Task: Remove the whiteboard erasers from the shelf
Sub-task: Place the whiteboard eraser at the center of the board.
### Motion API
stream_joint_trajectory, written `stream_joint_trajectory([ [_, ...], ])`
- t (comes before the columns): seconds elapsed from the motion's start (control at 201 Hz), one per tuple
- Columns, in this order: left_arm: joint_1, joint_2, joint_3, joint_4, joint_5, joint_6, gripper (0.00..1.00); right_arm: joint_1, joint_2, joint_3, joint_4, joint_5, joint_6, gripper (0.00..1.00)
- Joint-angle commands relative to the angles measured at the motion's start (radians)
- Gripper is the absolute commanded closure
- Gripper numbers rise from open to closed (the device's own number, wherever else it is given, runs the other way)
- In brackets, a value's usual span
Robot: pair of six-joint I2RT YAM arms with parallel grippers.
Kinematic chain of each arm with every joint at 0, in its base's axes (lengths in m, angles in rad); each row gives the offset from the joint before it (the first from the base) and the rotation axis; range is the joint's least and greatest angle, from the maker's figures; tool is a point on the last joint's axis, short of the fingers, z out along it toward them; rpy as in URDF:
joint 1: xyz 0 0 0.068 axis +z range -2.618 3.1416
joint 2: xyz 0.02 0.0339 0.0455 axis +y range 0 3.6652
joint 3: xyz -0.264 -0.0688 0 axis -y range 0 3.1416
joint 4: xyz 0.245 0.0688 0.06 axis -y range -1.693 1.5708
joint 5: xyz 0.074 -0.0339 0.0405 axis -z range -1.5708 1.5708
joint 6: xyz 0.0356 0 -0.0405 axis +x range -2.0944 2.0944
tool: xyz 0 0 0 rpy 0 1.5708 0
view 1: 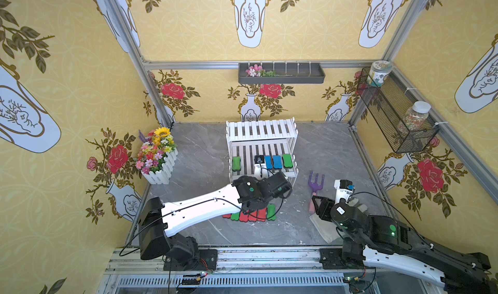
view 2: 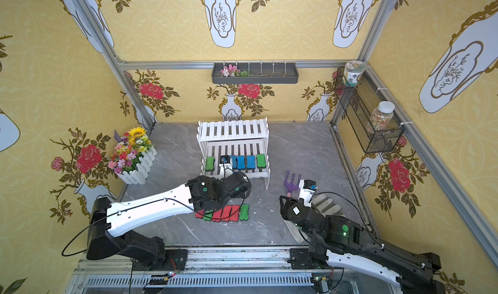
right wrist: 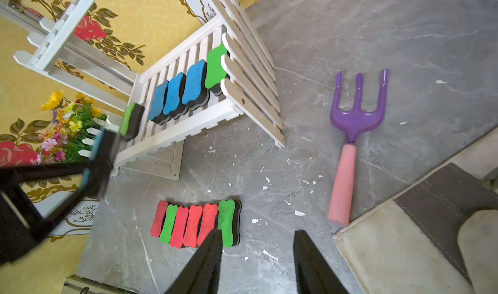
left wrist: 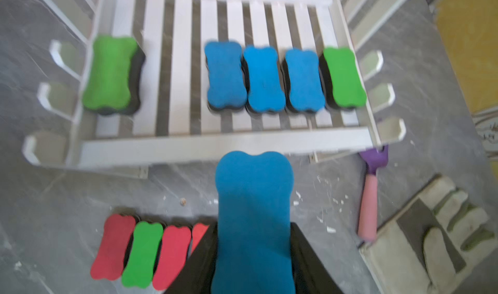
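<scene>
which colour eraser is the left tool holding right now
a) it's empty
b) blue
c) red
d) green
b: in the left wrist view a blue eraser sits clamped in the left tool.

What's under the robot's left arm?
A row of erasers on the table. In both top views the left arm covers part of it; the right wrist view shows six, four red and two green.
</scene>
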Motion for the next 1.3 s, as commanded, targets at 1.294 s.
stream_joint_trajectory([
  [1.294,-0.021,0.371,0.122,0.221,0.334,0.077,0.25,0.0,-0.048,0.176,-0.275,0.186,0.122,0.46],
])
